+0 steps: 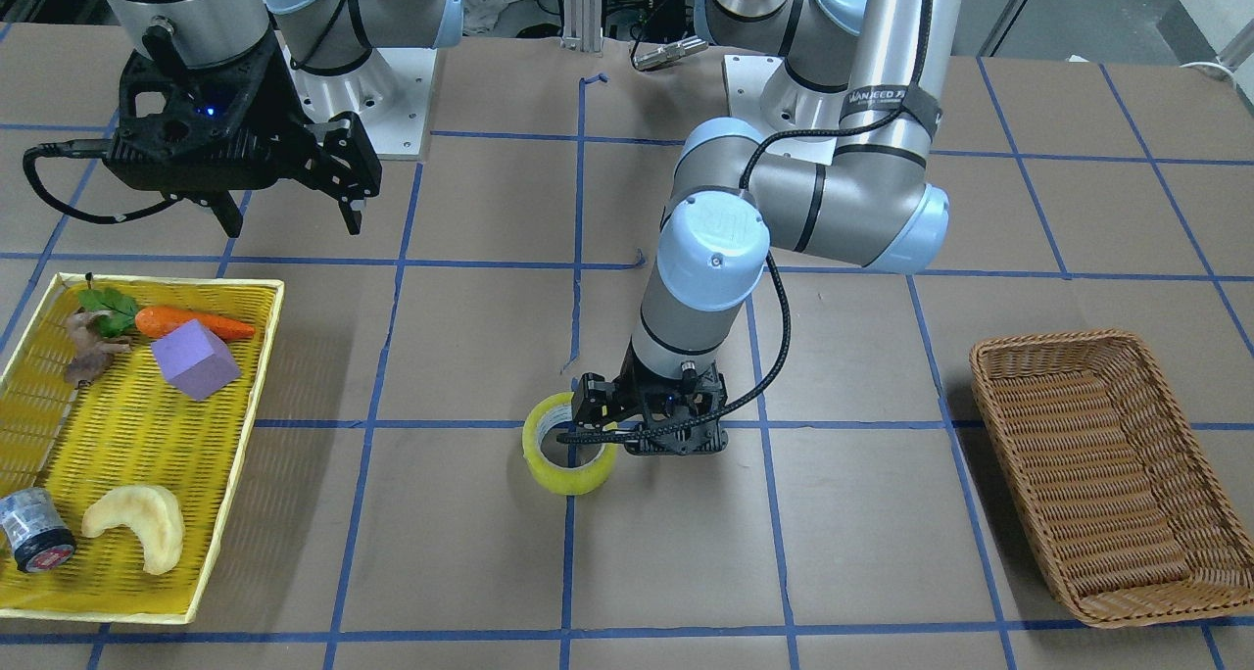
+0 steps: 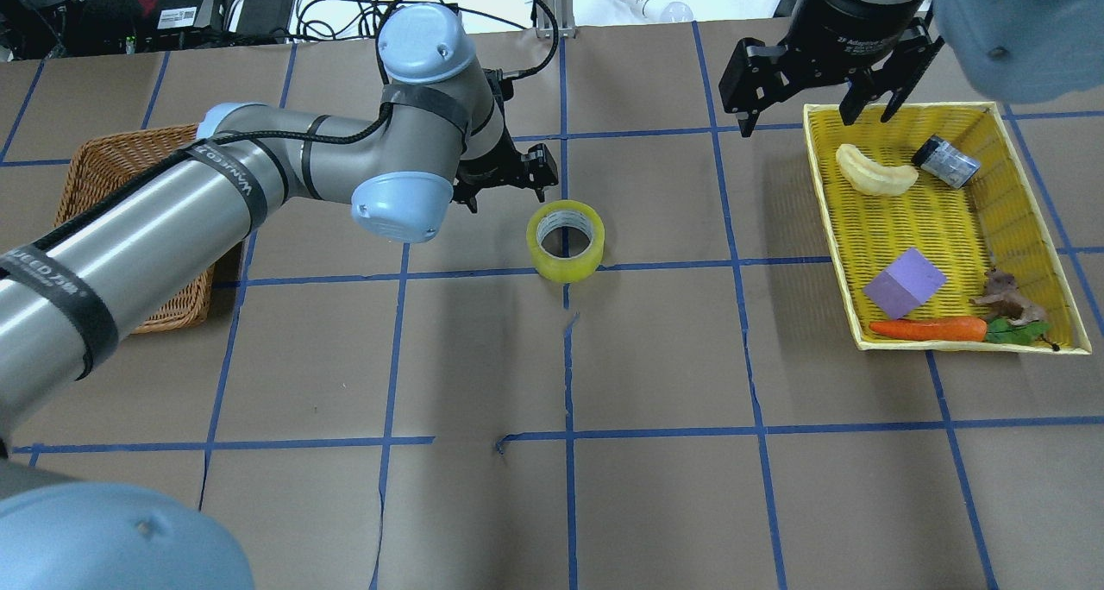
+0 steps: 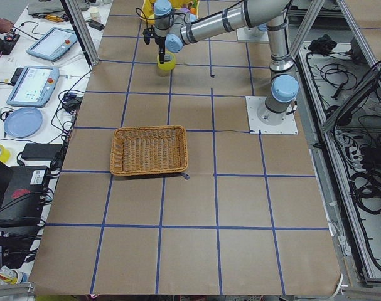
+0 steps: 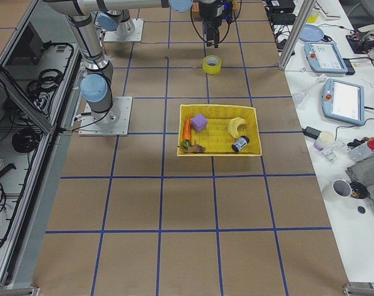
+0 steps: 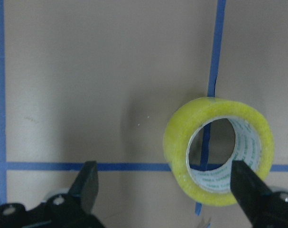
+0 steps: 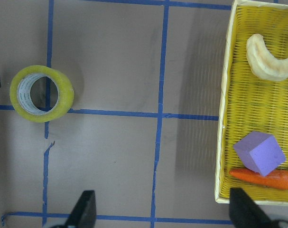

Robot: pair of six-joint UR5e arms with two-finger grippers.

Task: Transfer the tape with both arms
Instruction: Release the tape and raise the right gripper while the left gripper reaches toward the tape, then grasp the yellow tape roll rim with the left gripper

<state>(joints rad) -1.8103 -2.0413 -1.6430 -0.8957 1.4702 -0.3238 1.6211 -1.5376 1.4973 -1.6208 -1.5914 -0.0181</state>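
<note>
The yellow tape (image 1: 568, 450) lies flat on the brown table at its middle, hole up; it also shows in the overhead view (image 2: 566, 239). My left gripper (image 1: 602, 420) is low beside it, open and empty (image 2: 509, 185). In the left wrist view the tape (image 5: 218, 151) lies toward the right side of the wide-open gripper (image 5: 167, 190), and the right fingertip (image 5: 248, 187) overlaps the ring's edge. My right gripper (image 1: 289, 215) is open and empty, high near the yellow tray's far end (image 2: 802, 116). Its wrist view shows the tape (image 6: 41, 93) far to the left.
A yellow tray (image 1: 167, 280) on the robot's right holds a carrot (image 1: 191, 323), a purple cube (image 1: 194, 358), a pale curved piece (image 1: 137, 525) and a small grey cylinder (image 1: 34, 530). A brown wicker basket (image 1: 1048, 340) stands on the robot's left (image 2: 103, 154).
</note>
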